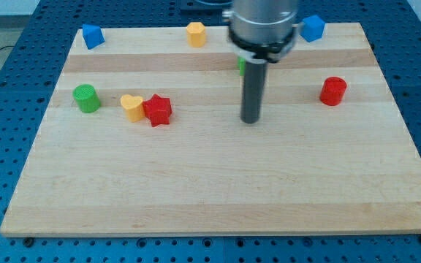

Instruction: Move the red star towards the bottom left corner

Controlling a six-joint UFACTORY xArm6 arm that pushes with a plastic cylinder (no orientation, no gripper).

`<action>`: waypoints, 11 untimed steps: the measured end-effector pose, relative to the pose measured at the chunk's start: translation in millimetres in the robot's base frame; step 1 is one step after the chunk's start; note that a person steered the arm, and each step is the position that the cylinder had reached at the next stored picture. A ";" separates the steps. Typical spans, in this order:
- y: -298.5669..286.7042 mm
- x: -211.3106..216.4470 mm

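A pale wooden board (218, 190) lies on a blue perforated bench. The arm ends in a plain dark rod with nothing that opens or closes; it grips nothing and touches no block. My tip (251, 120) rests on the board a little right of centre.

The red star (157, 110) sits left of centre, well apart from the tip, with bare wood between them. A yellow heart-shaped block (131, 107) touches the star's left side. Further left stands a green cylinder (86, 98).

Along the view's top edge are a blue block (92, 36), an orange-yellow block (196, 33) and another blue block (312, 28). A sliver of a green block (240, 66) shows behind the rod. A red cylinder (333, 90) stands at the right.

The star looks small, light and rigid, likely to slide easily on smooth wood. Its points may make it spin if pushed off-centre. A push probably belongs on its upper right side, aimed through its middle towards the bottom left corner, passing below the heart.
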State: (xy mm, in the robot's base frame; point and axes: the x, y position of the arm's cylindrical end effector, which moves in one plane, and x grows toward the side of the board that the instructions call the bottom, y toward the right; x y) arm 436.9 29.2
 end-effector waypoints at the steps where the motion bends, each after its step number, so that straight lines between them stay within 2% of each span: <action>1: -36.3 -15.1; 2: -55.6 -42.8; 4: -115.8 -54.8; 6: -137.3 19.6; 8: -126.4 37.2; 10: -186.8 98.0; 11: -182.8 99.4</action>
